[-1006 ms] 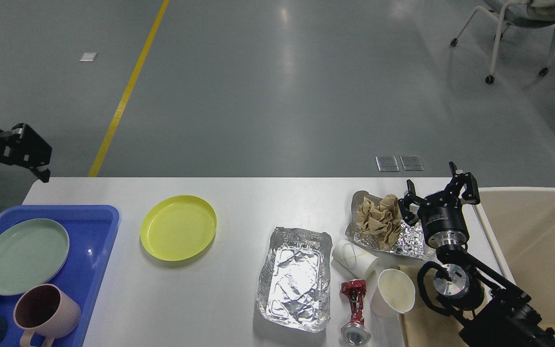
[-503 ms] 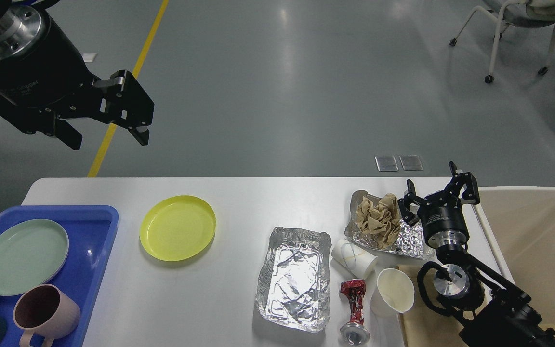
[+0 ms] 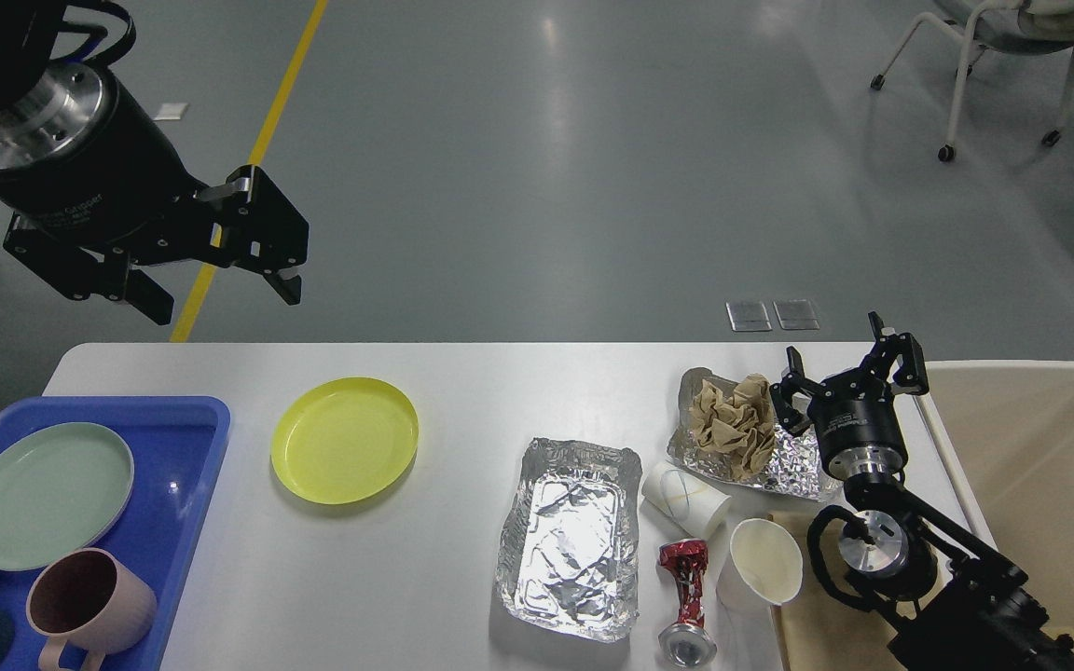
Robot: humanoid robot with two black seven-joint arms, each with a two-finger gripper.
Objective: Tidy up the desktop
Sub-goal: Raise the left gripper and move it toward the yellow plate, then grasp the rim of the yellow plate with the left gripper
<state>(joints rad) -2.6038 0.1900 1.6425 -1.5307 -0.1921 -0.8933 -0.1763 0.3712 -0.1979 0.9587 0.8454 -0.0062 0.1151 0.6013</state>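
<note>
The white desktop (image 3: 462, 391) carries a yellow plate (image 3: 345, 439), a foil tray (image 3: 570, 539), a second foil tray (image 3: 784, 466) holding crumpled brown paper (image 3: 733, 424), two white paper cups (image 3: 686, 499) (image 3: 765, 562) and a crushed red can (image 3: 686, 601). My left gripper (image 3: 225, 298) hangs open high above the table's far left edge, empty. At the right edge my right gripper (image 3: 849, 359) is open beside the brown paper, holding nothing.
A blue tray (image 3: 187, 466) at the left holds a pale green plate (image 3: 46, 495) and a pink mug (image 3: 89, 606). A cream bin (image 3: 1040, 466) stands off the right edge. A wheeled chair (image 3: 1003, 56) is far back right.
My left gripper swung in from the left edge to high above the far left of the table, then dropped slightly. The right arm and the objects stayed put.
</note>
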